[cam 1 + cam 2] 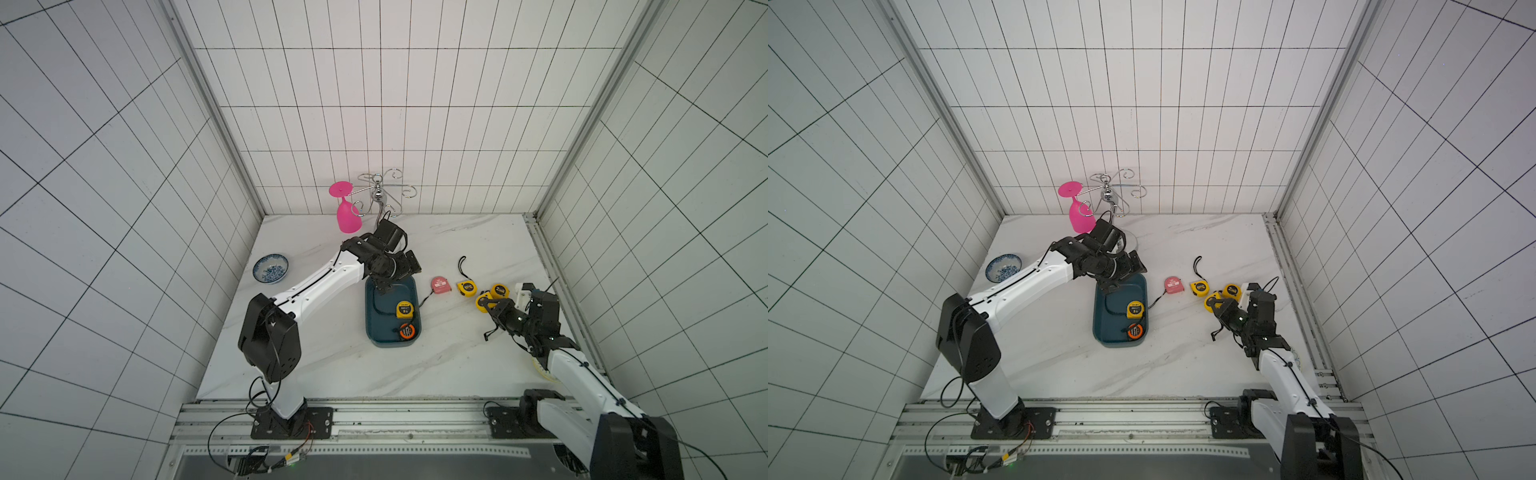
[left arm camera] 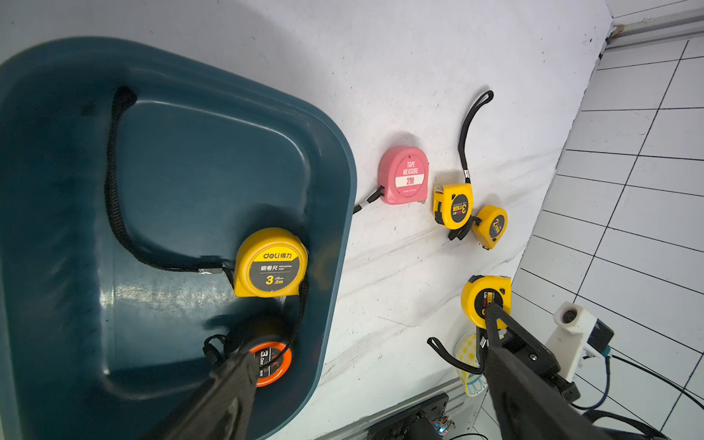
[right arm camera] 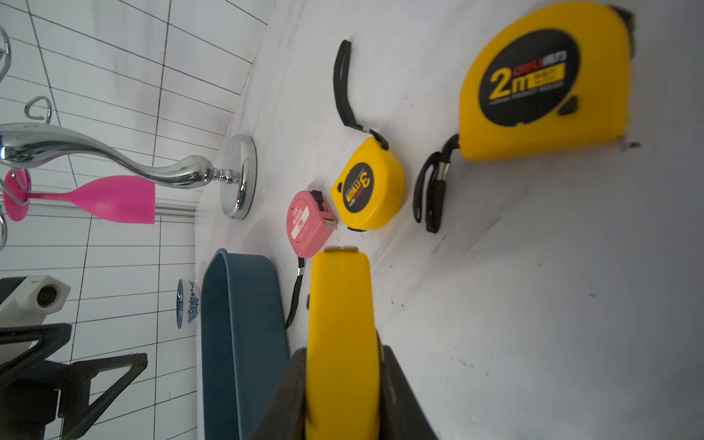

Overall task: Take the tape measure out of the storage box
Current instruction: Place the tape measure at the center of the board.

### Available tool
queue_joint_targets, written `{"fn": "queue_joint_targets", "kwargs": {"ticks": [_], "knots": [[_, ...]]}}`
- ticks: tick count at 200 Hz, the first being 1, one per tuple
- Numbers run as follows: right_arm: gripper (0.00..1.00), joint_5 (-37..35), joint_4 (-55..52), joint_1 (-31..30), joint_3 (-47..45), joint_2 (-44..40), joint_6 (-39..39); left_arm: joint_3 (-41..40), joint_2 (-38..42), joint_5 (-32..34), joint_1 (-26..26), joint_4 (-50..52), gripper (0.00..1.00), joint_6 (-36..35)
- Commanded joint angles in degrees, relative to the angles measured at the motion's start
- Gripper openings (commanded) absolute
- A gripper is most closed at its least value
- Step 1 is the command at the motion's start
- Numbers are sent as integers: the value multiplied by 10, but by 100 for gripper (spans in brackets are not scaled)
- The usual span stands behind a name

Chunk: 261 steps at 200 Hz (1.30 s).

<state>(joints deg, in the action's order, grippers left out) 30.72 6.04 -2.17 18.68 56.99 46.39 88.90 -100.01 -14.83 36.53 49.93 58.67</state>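
Note:
The teal storage box [image 1: 380, 328] [image 1: 1106, 332] lies mid-table. In it are a yellow tape measure [image 1: 405, 309] [image 2: 271, 263] and an orange-and-black one [image 1: 407, 331] [image 2: 272, 362]. My left gripper [image 1: 381, 289] [image 2: 365, 350] hangs open over the box's far end, holding nothing. To the right of the box, my right gripper [image 1: 491, 306] [image 3: 343, 354] is shut on another yellow tape measure [image 1: 483, 302] [image 3: 341, 304], held up clear of the table. A pink tape measure [image 1: 440, 285], a yellow one [image 1: 467, 287] and a yellow 2 m one [image 1: 499, 291] lie on the table just beyond it.
A blue-and-white bowl [image 1: 270, 268] sits at the left. At the back, a pink goblet [image 1: 347, 212] hangs upside down on a chrome rack [image 1: 380, 195]. A yellow-patterned dish [image 1: 540, 368] is partly hidden under my right arm. Metal rails run along the right and front table edges.

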Motion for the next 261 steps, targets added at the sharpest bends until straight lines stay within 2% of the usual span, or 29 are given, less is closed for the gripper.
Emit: {"fn": "queue_joint_targets", "kwargs": {"ticks": [1, 53, 150, 199, 261], "knots": [[21, 21, 21, 27, -16, 23, 12, -7, 18, 8, -4, -5, 98, -12], [22, 32, 56, 65, -16, 82, 16, -9, 18, 10, -6, -3, 97, -14], [35, 36, 44, 74, -11, 135, 5, -22, 23, 12, -13, -4, 97, -18], [51, 34, 0, 74, -5, 127, -7, -25, 25, 12, -14, -3, 97, -19], [77, -8, -133, 74, 14, 50, -47, -37, 29, 16, -15, 0, 97, -31]]}}
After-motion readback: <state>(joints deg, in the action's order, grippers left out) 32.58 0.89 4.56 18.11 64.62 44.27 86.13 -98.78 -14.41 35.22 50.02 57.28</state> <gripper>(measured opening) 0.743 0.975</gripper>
